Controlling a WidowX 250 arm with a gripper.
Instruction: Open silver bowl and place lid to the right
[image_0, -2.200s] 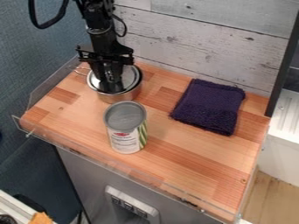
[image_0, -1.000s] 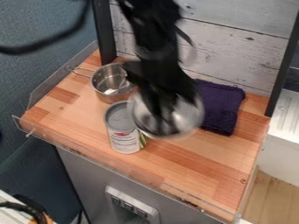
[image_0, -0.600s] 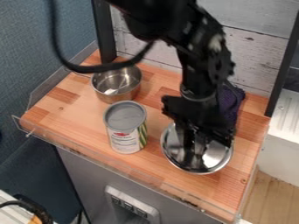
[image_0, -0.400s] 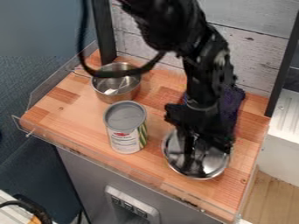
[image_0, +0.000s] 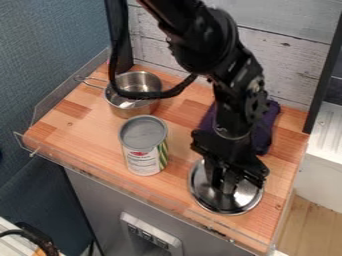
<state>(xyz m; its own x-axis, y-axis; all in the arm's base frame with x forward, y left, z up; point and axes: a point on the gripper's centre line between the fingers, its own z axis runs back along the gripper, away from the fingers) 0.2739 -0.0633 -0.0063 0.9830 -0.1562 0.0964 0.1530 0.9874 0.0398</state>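
Note:
The gripper (image_0: 226, 186) hangs over the right front part of the counter, its fingers down at the middle of the round silver lid (image_0: 215, 200). It is shut on the lid's top, where the knob is hidden between the fingers. The lid lies low and nearly level at the counter surface; whether it touches the wood I cannot tell. At the back left stands the silver bowl (image_0: 121, 109), a pot with a wire handle, uncovered, with something pale inside. A black cable crosses in front of its rim.
A tall can (image_0: 143, 145) with a grey top stands between the bowl and the lid. Behind the arm lies a folded purple cloth (image_0: 266, 131). A clear low guard (image_0: 120, 185) runs along the front and left edges of the wooden counter (image_0: 80, 127).
The gripper has carried the lid from the bowl to the right and forward, past the can, and lowered it near the counter. Bowl, can and cloth have kept their places.

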